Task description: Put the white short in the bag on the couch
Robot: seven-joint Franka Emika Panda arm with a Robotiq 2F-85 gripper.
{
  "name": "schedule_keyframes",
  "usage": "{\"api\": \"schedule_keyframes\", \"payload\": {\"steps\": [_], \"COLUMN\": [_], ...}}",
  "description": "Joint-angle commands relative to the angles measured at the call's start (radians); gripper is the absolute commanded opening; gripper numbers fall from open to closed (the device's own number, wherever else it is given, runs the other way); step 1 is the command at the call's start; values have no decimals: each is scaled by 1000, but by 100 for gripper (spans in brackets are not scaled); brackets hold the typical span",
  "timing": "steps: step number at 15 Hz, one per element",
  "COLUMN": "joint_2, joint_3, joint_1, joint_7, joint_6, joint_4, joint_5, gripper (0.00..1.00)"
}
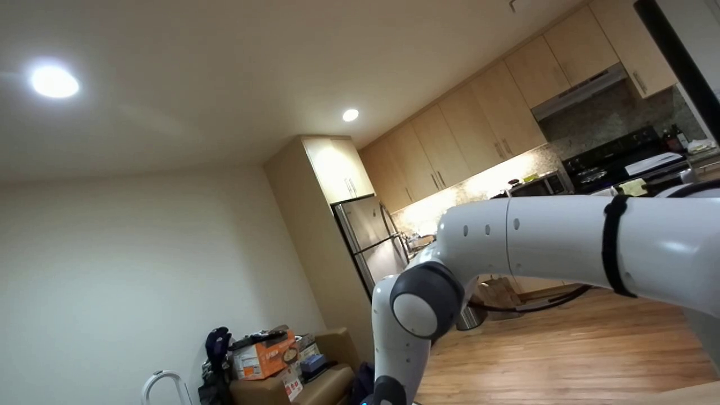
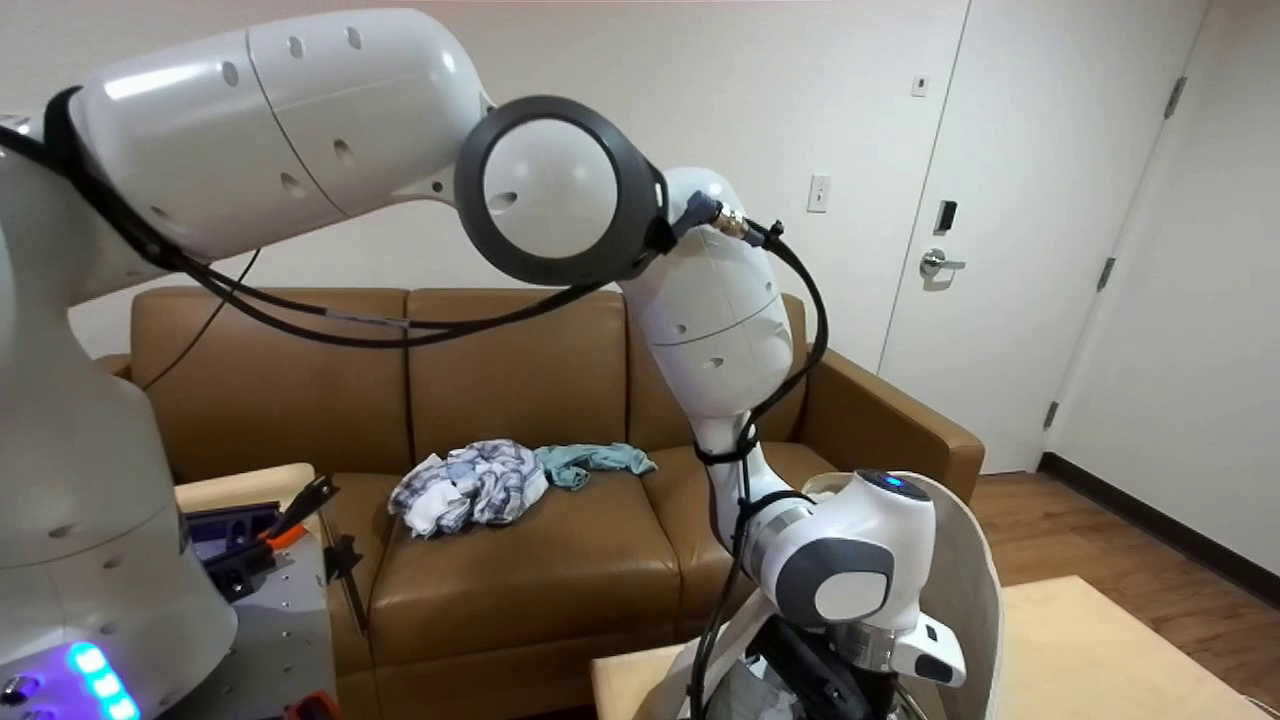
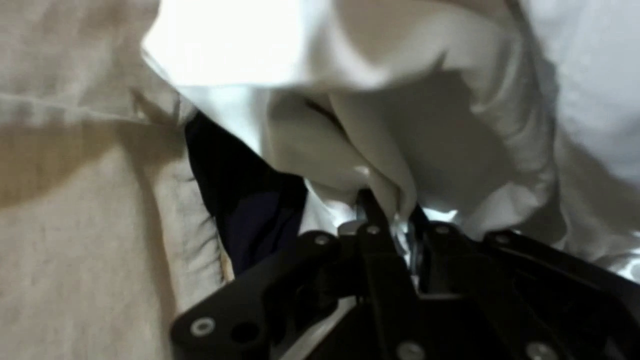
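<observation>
1. Wrist view, the thing itself: a bunched white garment of thin, matt fabric, most likely the white short, is within a beige woven-cloth bag. A dark navy cloth shows between it and the bag's wall. Whether the white fabric along the right edge belongs to the same piece, I cannot tell.

2. Wrist view, handling: it should be light, limp and hard to damage, with enough texture not to slide easily. Loose folds could drag on neighbouring laundry. A thick gathered fold or the waistband would make the surest hold; which part is uppermost cannot be made out.

3. Wrist view, hand: the black two-fingered gripper has its fingertips drawn nearly together, a narrow fold of the white garment pinched between them. The bite looks small, so a slow, straight lift would be wise.

4. In an exterior view, the gripper points down into the bag, its tips out of sight; a pale wooden table is beneath. Behind, a brown leather-look couch bears a rumpled plaid cloth and a teal cloth. I judge the couch to be the destination.

5. In an exterior view, the white jointed arm runs off the bottom edge; gripper, garment and bag are not shown.
</observation>
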Motion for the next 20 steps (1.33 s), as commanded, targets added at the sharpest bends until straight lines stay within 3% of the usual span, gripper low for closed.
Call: {"api": "schedule_keyframes", "payload": {"steps": [1,5,6,8,11,16,20], "joint_2": [89,159,104,112,35,-165,-322], "joint_3": [38,43,27,27,26,-26,-104], "joint_1": [-58,-101,-64,-67,-37,76,192], "joint_7": [-126,-232,-168,-172,-149,-62,79], "joint_6": [-195,-438,-312,-325,-284,-102,99], "joint_4": [126,293,201,225,172,43,-83], "joint_5": [5,7,7,8,-6,-24,-43], "gripper": [8,7,7,11,5,6,6]}}
